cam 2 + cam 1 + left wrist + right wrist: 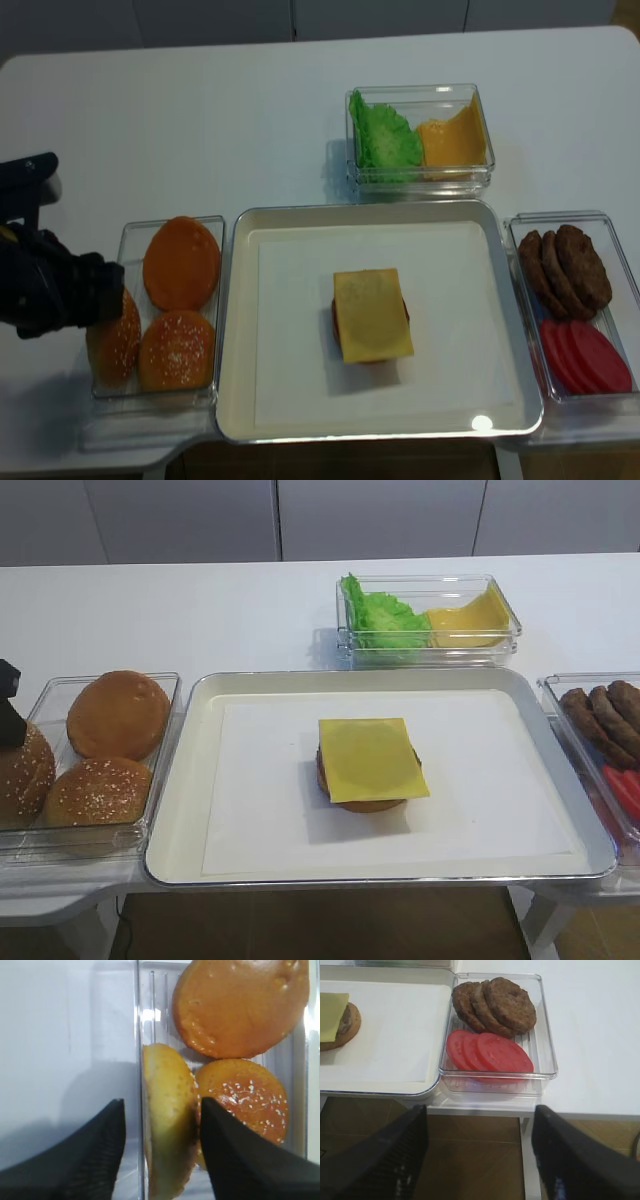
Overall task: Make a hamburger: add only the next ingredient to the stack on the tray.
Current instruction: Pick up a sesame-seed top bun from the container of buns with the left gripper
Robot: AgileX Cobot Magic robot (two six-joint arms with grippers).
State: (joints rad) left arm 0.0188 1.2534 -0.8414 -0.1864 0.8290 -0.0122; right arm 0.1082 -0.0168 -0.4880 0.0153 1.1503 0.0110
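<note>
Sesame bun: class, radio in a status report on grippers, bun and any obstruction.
Left gripper open, straddling a sesame bun tilted on edge against the box wall. Right gripper open, off the table. Stack on tray unobstructed.

The tray (240, 330) lies in the middle of the table (200, 120); everything else is placed around it. The stack (371, 316) sits on the paper sheet (300, 330) inside the tray, near its centre. Left of the tray, touching its rim, a clear box (128, 232) holds three buns, the sesame bun top (178, 349) nearest the tray's front-left corner. Behind the tray stands a box of lettuce and cheese (420, 140). Right of the tray, a box (570, 300) holds patties (565, 265) behind tomato slices (588, 356).
</note>
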